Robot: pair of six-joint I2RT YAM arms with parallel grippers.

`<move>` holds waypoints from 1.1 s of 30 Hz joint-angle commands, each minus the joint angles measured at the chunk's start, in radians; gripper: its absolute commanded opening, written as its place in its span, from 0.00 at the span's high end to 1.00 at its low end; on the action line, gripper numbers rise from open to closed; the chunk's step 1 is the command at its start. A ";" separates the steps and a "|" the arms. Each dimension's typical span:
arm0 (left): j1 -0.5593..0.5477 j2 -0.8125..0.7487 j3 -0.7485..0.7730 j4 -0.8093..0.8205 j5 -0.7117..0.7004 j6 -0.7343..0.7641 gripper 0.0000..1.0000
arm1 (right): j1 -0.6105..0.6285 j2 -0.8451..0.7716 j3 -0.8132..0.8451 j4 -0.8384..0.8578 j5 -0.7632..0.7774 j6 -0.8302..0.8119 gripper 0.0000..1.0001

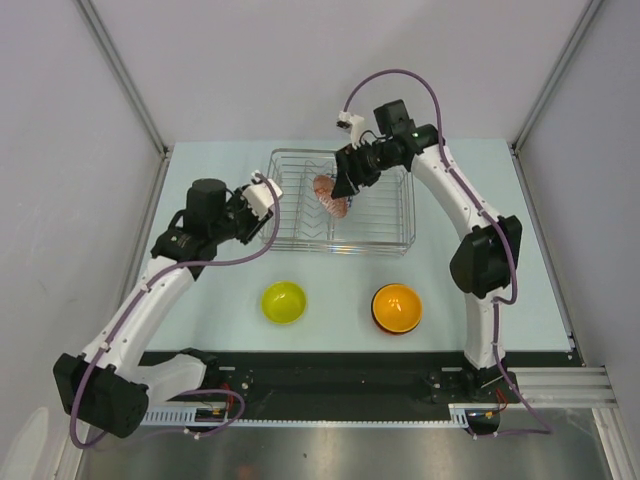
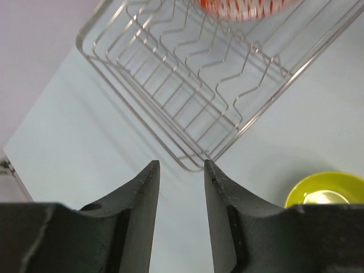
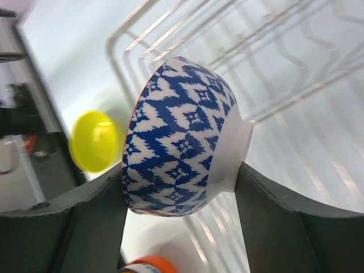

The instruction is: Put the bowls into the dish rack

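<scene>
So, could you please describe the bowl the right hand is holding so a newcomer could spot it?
Find the wire dish rack on the table. Over it the right hand holds one bowl tipped on its side. Unlike the plain yellow bowl and orange bowl out front, its outside is white with a blue pattern.

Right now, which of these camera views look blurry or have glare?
Top external: sharp, evenly lit, faint shadows under the silver wire dish rack. Left wrist: crisp, with a glare patch inside the lime-yellow round bowl. Right wrist: the blue-and-white patterned bowl in the right gripper is sharp; the yellow bowl and rack wires behind are blurred.
</scene>
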 commanded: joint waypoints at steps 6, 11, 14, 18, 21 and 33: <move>0.042 -0.081 -0.110 0.005 0.003 -0.025 0.59 | 0.097 0.002 0.176 -0.060 0.402 -0.342 1.00; 0.049 -0.084 -0.120 -0.018 0.000 -0.011 0.59 | 0.134 0.049 0.231 -0.057 0.495 -0.446 1.00; 0.052 -0.092 -0.141 -0.009 0.008 -0.011 0.60 | 0.162 0.049 0.207 -0.009 0.581 -0.513 1.00; 0.052 -0.080 -0.163 0.004 0.015 -0.011 0.60 | 0.174 0.059 0.185 0.090 0.641 -0.562 1.00; 0.053 -0.086 -0.173 0.002 0.029 -0.011 0.61 | 0.182 0.062 0.155 0.167 0.697 -0.602 1.00; 0.072 -0.129 -0.238 0.019 0.060 0.002 0.63 | 0.206 0.125 0.099 0.379 0.770 -0.739 1.00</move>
